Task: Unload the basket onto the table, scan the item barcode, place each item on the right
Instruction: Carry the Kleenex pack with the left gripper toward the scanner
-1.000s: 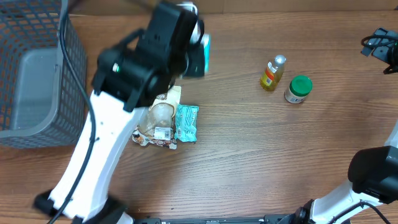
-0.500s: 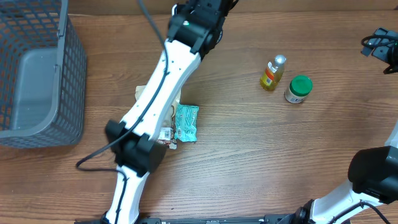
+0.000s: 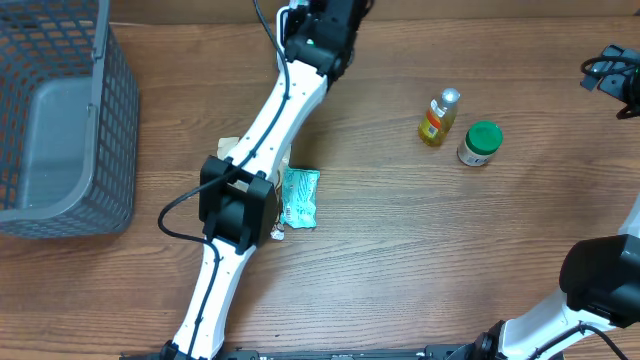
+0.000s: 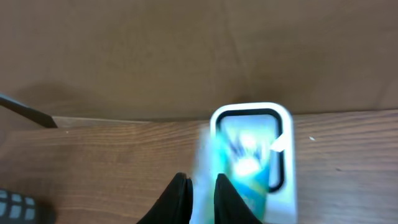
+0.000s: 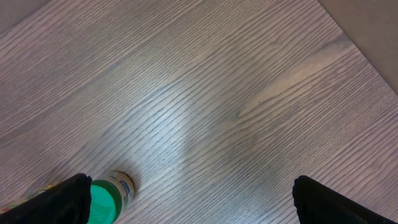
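Right wrist cam: wood table, one jar, jaws spread wide.
The right gripper (image 5: pixel 200 202) has its black fingers (image 5: pixel 348 200) in the two bottom corners, with mostly bare wood-grain table (image 5: pixel 217 106) between them. A green-lidded jar (image 5: pixel 107 198) sits just beside the fingertip at frame left, cut off by the bottom edge. The table edge crosses the top-right corner, with a plain grey surface beyond.

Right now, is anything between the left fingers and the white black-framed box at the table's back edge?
Yes, a blurred item. The white black-framed box sits straight ahead of the left fingers; a blurred teal patch overlaps its front, too smeared to identify.
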